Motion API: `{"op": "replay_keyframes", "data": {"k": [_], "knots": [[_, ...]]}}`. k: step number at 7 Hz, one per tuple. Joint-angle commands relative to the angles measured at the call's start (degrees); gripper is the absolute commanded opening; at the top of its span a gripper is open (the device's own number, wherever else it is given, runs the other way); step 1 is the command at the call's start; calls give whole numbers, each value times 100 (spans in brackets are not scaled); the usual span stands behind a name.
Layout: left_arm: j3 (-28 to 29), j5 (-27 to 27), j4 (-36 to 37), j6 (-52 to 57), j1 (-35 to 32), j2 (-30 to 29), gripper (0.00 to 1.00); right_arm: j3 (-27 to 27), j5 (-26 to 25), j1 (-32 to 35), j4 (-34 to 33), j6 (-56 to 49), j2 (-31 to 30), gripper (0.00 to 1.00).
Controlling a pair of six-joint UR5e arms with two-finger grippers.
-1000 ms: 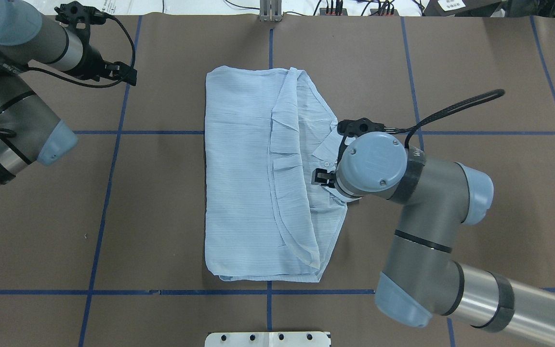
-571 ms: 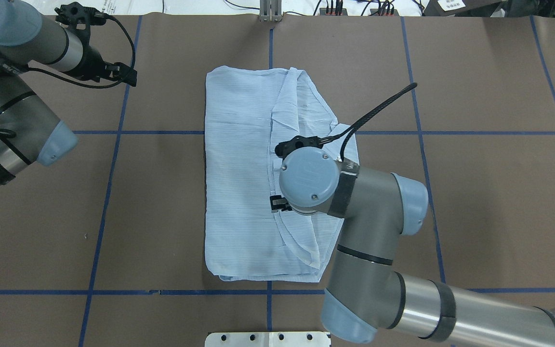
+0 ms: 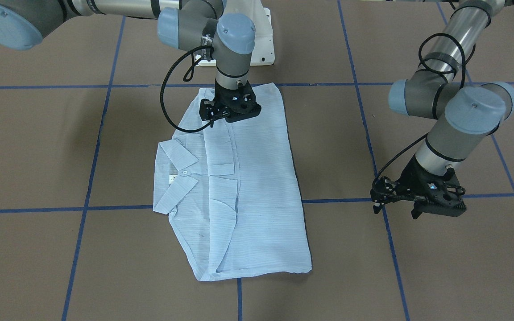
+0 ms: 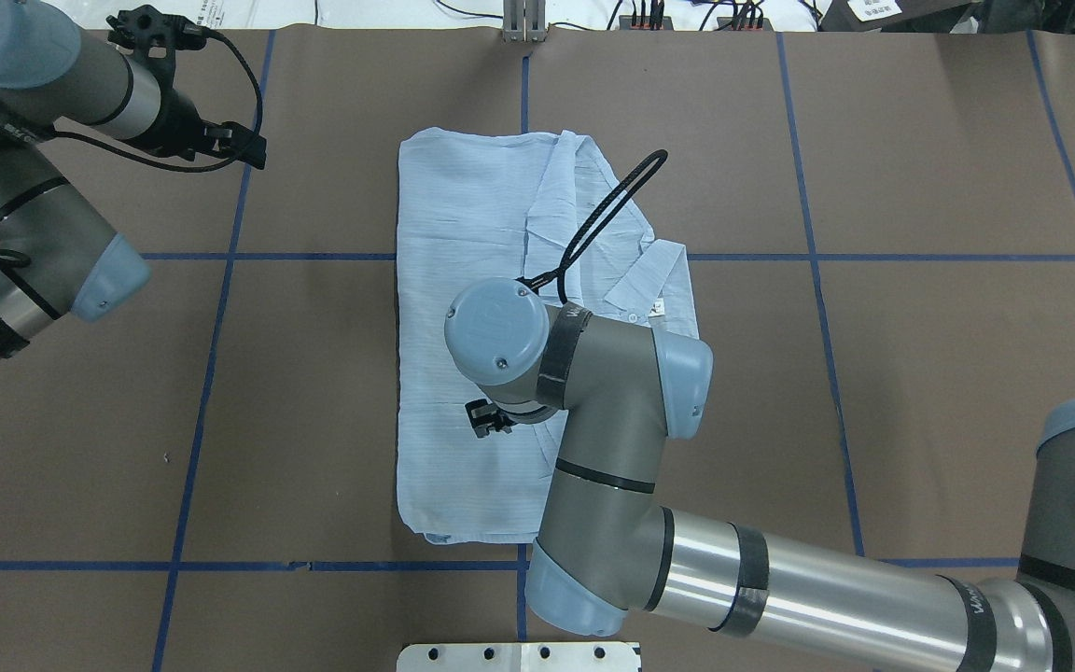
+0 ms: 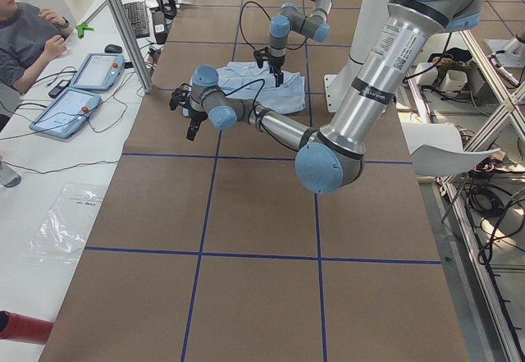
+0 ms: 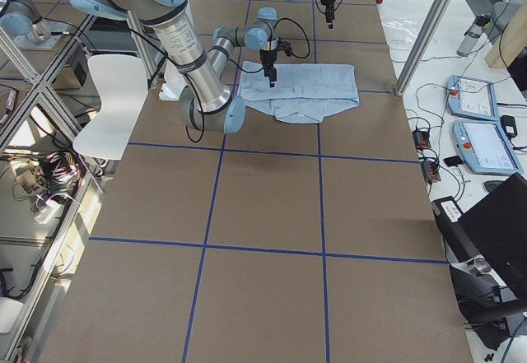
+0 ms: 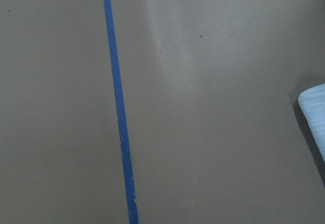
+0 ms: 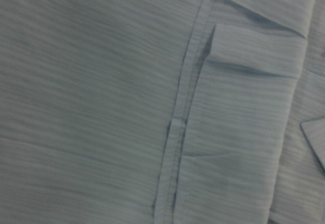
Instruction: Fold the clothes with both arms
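Shirt lies flat at mid-bench, folded lengthwise into a long rectangle, collar sticking out on the robot's right side. Right gripper hangs low over the shirt's robot-side end; finger gap: cannot tell. Left gripper is over bare bench, well clear of the shirt; fingers: cannot tell.

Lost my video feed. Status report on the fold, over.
Left gripper off to the side, looks open. Right gripper low over light-blue striped shirt, jaws unclear. Shirt folded lengthwise, flat on brown table; nothing in the way.
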Motion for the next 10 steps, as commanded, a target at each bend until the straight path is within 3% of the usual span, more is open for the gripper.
{"op": "replay_keyframes", "data": {"k": [1,3,10], "knots": [[-24,2,0,0,0,0,100,-169,-67,-74,-98,-282,57,100],[-33,-7,9,0,0,0,100,-169,-322,-205,-299,-282,13,100],[-24,2,0,0,9,0,100,-125,-367,-285,-845,-308,-40,100]]}}
